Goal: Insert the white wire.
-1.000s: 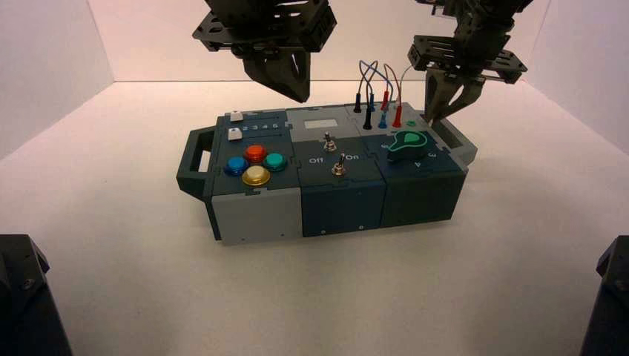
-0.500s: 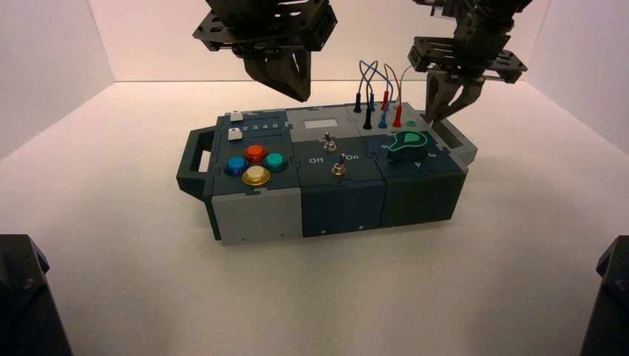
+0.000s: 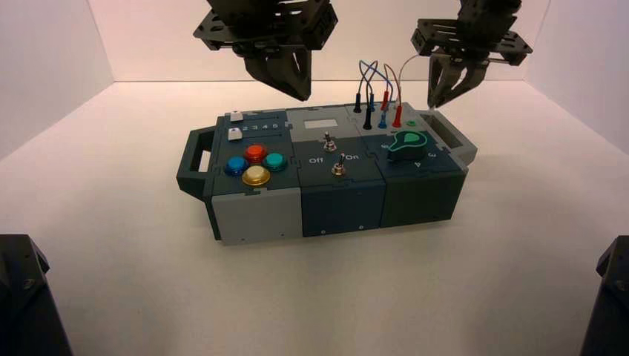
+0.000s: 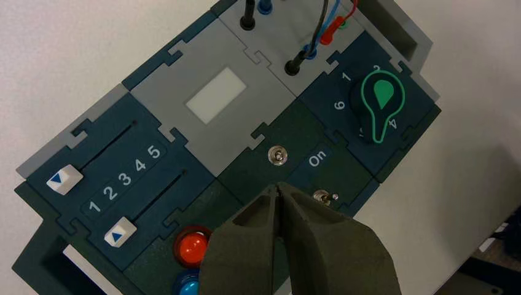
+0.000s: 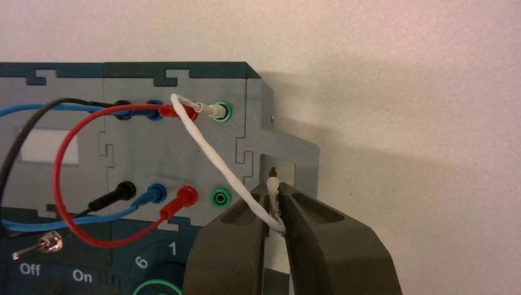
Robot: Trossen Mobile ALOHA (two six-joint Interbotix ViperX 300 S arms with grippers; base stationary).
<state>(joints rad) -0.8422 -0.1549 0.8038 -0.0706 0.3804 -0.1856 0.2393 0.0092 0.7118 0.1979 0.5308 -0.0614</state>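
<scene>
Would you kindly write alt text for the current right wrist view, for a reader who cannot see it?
The right gripper holds the free end of the white wire beside an empty green-ringed socket; the other end's white plug sits in another green-ringed socket. Black, blue and red wires arch nearby on the grey panel.

Four buttons (image 3: 256, 153), two white sliders (image 3: 235, 134), two toggle switches (image 3: 339, 165), one green-marked knob (image 3: 408, 145).
</scene>
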